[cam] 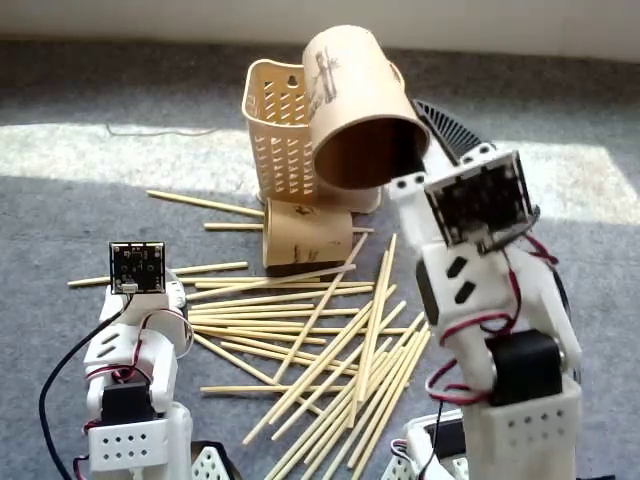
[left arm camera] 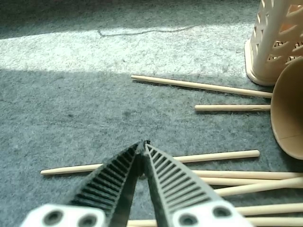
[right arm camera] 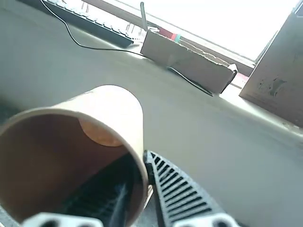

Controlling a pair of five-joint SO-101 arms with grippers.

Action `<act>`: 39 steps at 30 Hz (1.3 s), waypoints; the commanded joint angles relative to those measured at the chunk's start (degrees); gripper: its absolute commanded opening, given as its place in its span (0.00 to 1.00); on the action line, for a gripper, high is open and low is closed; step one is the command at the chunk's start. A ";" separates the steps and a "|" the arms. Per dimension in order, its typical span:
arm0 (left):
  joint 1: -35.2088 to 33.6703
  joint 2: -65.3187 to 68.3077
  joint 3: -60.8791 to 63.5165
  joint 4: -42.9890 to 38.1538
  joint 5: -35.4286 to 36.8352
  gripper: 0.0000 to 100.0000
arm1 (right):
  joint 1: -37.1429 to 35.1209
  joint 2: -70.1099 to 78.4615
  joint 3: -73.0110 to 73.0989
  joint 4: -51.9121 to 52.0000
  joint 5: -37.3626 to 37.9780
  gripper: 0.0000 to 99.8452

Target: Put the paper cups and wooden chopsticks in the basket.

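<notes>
My right gripper (right arm camera: pixel 142 163) is shut on the rim of a brown paper cup (cam: pixel 355 105), one finger inside and one outside, holding it tilted in the air above the cream basket (cam: pixel 278 130). The same paper cup (right arm camera: pixel 71 156) shows its open mouth in the right wrist view. A second paper cup (cam: pixel 305 237) lies on its side in front of the basket; its edge (left arm camera: pixel 289 113) shows in the left wrist view. Several wooden chopsticks (cam: pixel 320 350) lie scattered on the grey carpet. My left gripper (left arm camera: pixel 143 146) is shut on nothing, low over the carpet by a chopstick (left arm camera: pixel 151 162).
The basket (left arm camera: pixel 279 42) stands upright at the back of the grey carpet (cam: pixel 80 230). The dark fan-like shape by the held cup is my right gripper's finger. Open carpet lies to the left of the chopstick pile.
</notes>
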 commanded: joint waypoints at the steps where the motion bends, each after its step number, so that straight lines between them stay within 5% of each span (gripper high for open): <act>1: -0.57 -0.48 -0.40 -0.97 -0.53 0.01 | 3.03 6.02 -0.84 -5.58 -0.53 0.01; 21: -0.57 -0.48 -0.40 -0.97 -0.53 0.01 | 3.74 19.56 -9.27 0.04 -0.62 0.03; 27: -0.57 -0.48 -0.40 -0.97 -0.53 0.01 | 7.69 20.88 -11.47 0.04 -12.75 0.20; 39: -0.48 -0.48 -0.40 -0.97 -0.53 0.01 | 4.70 28.62 -18.95 -0.13 -14.07 0.21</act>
